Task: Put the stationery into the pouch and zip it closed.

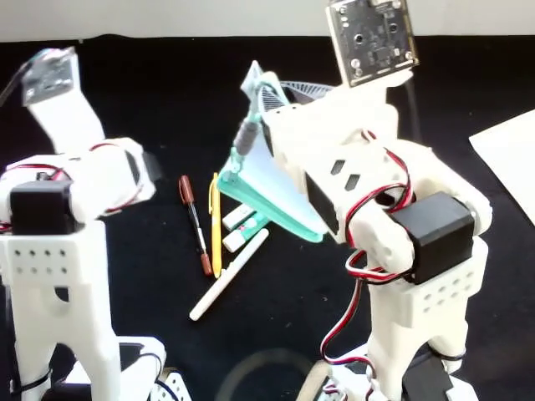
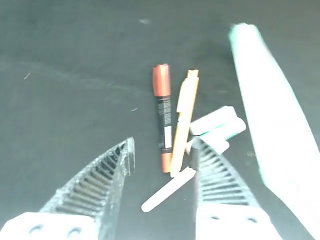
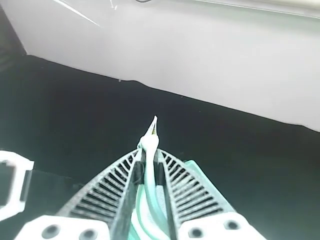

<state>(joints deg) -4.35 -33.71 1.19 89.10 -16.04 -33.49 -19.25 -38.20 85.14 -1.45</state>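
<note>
Pouch (image 1: 276, 180): mint, lifted off black table (image 1: 125, 109), tilted, one edge pinched in right gripper (image 3: 150, 150), fingers pressed together on it. Stationery on table just beside pouch's low end, between arms. Left gripper (image 2: 162, 145) spread, empty, over pens. Brown marker (image 2: 161, 117) and yellow pen (image 2: 183, 120) side by side, long axes crosswise to fingers' closing line; likely next pick. Left arm nearer, free. Count: one pouch, one brown marker, one yellow pen, one white pen (image 2: 168, 190), two short white pieces (image 1: 238, 219), possibly a third.
</note>
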